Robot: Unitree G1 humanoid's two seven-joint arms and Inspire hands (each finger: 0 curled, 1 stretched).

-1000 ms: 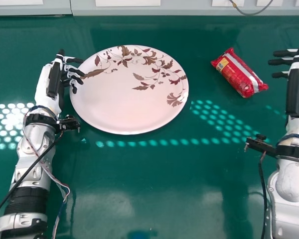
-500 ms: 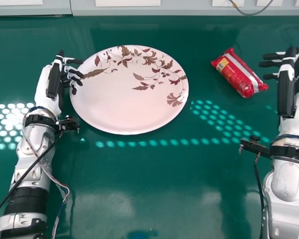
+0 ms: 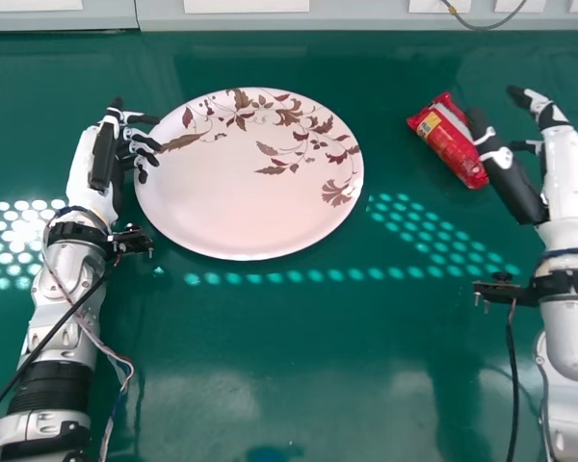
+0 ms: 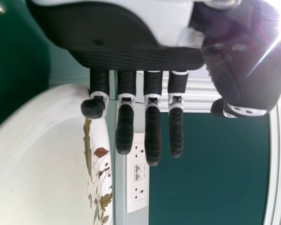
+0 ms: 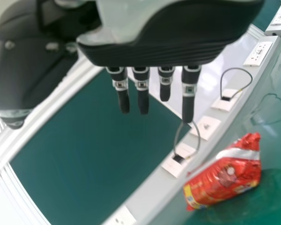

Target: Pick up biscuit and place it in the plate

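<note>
Evidently the pick-up is at its approach, the right hand (image 3: 511,180) open and empty with the biscuit (image 3: 447,142) on the bench (image 3: 337,332) just to its left, so the next move calls for straddling the biscuit before closing.

There's the robot's black-and-white left hand (image 3: 104,159), loosely open, fingers extended and the thumb held apart from them. Just beside the fingers I can see a broad, round, pale plate (image 4: 37,164) with brown and dark-red leaves along its rim, lying on a glossy green tabletop (image 4: 14,70). Beyond are a white plastic socket panel (image 4: 137,204) and a flat, dark green board (image 4: 206,164) edged in white; bright light flares by the thumb.
</note>
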